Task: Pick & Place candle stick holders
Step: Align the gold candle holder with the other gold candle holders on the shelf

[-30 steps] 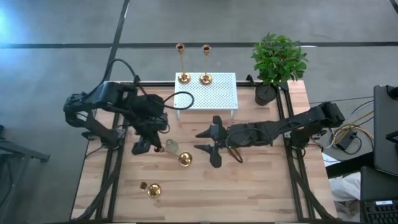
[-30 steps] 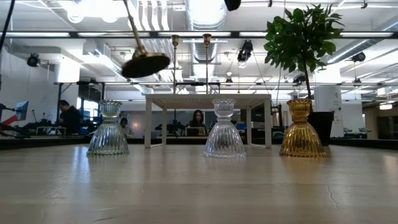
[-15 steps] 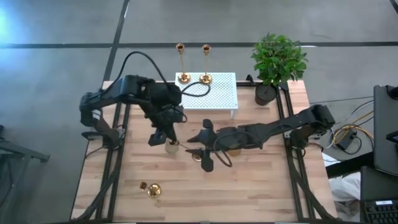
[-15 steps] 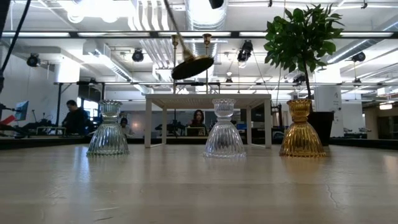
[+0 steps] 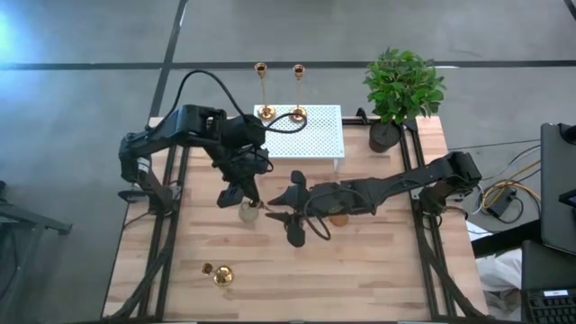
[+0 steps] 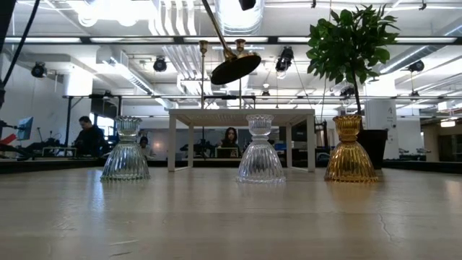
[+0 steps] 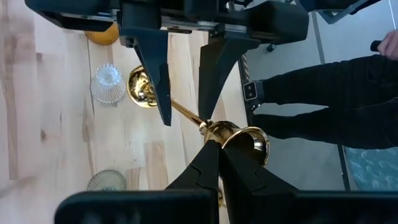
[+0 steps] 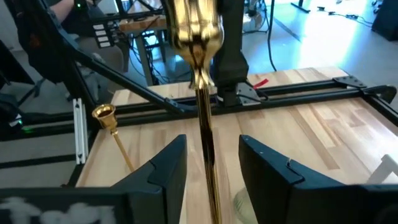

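My left gripper (image 5: 241, 194) is shut on a gold candle stick holder (image 7: 186, 115), held in the air over the middle of the table. Its round base (image 6: 236, 68) is tilted. My right gripper (image 5: 290, 212) is open. Its two fingers stand on either side of the stem (image 8: 205, 130), apart from it. A second holder (image 5: 218, 273) stands upright on its base near the table's front left. Two more holders (image 5: 264, 90) (image 5: 298, 88) stand upright on their bases at the far edge of the white perforated stand (image 5: 310, 135). My left gripper pinches the holder's stem just below the top cup (image 7: 210, 129) between its two fingers. The holder is lifted clear of the table and slants, its base (image 7: 142, 87) pointing away toward my right gripper.
Two clear glass holders (image 6: 125, 149) (image 6: 260, 149) and an amber one (image 6: 351, 149) stand on the table under the arms. A potted plant (image 5: 401, 90) stands at the far right corner. A person (image 6: 86, 133) sits in the room behind.
My left gripper has carried the holder toward the table's right and far side; its base has swung toward my right gripper. My right gripper has gone toward the table's left, so the stem now lies between its open fingers.
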Available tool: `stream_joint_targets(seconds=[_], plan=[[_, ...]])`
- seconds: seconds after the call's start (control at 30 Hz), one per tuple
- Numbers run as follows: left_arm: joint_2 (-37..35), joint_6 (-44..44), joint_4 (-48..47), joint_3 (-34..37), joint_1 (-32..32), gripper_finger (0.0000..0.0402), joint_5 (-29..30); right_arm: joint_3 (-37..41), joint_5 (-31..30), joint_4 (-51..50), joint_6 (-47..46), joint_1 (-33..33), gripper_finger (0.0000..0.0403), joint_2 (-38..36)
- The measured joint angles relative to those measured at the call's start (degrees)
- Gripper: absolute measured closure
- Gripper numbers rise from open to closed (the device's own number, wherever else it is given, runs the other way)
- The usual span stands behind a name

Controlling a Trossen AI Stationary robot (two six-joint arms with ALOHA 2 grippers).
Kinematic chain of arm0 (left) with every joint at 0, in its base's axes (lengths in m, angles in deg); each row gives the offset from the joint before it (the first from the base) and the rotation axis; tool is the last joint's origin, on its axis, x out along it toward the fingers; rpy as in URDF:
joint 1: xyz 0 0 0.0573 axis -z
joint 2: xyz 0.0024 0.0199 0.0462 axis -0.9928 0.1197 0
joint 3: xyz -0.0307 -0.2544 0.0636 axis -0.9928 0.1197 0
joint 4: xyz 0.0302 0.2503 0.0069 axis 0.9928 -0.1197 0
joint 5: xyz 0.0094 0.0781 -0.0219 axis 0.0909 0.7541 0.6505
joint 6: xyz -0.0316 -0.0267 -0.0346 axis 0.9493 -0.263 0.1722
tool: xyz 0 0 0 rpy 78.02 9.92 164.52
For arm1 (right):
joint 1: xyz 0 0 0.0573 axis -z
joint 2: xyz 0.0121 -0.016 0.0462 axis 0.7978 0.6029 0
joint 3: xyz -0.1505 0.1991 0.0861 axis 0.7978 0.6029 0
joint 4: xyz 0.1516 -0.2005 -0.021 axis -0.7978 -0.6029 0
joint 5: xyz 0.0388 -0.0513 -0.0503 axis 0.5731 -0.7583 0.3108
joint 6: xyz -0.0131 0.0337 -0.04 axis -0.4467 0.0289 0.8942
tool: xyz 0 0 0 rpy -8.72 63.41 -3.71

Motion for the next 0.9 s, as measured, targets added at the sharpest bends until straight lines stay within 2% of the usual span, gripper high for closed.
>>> stream_joint_targets(seconds=[0.5,0.9], plan=[[0.1,-1.3,0.0,-0.5,-0.2,0.0395,0.2,0.0,-0.1,-1.2,-1.0,0.3,0.0311,0.0],[0.1,-1.1,0.0,-4.8,-0.5,0.0395,0.3,0.6,-1.6,-5.4,-2.2,0.3,0.0274,0.0]])
